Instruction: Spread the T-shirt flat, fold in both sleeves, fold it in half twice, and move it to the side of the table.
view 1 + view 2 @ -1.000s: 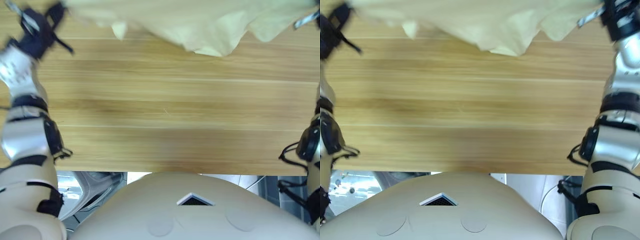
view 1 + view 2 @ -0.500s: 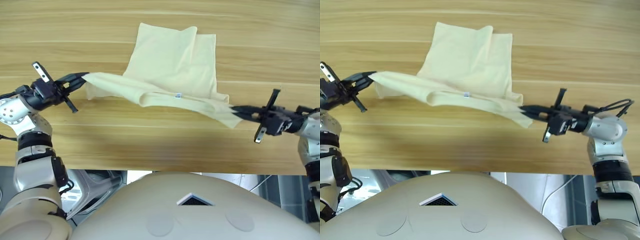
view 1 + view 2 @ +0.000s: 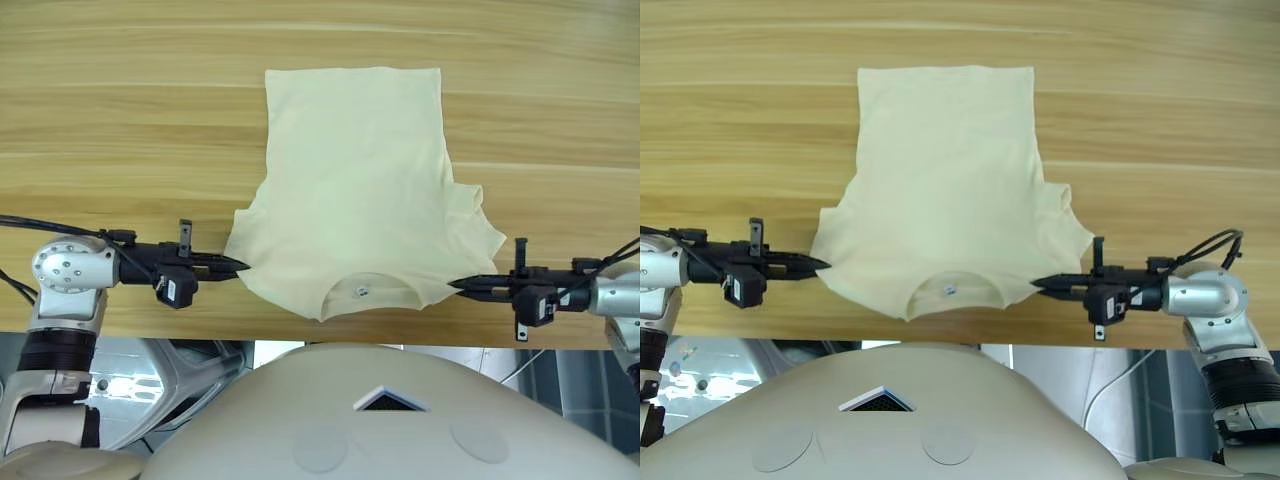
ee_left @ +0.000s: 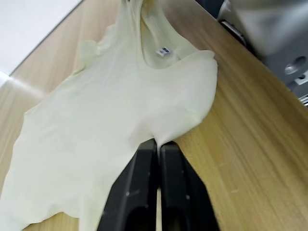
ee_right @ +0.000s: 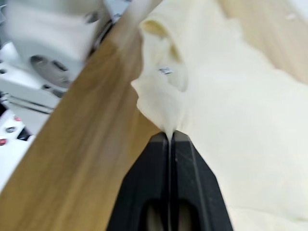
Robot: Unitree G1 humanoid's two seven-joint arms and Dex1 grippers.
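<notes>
Left gripper [image 3: 238, 266] and right gripper [image 3: 455, 286] were clamped on T-shirt [image 3: 355, 190] shoulders; shirt lay flat on table [image 3: 120, 130].

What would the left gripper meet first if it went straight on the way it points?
The T-shirt: the left gripper is shut on its sleeve edge and points across the cloth. Farther along, probably the right gripper, facing it.

1. The table [image 3: 120, 120] in front of me is light wood, its grain running from my left to my right.
2. A pale yellow T-shirt [image 3: 360, 200] lies flat on it, about midway across.
3. Its collar is near the table edge closest to me, and its hem points away.
4. Both sleeves lie spread, one to each side.
</notes>
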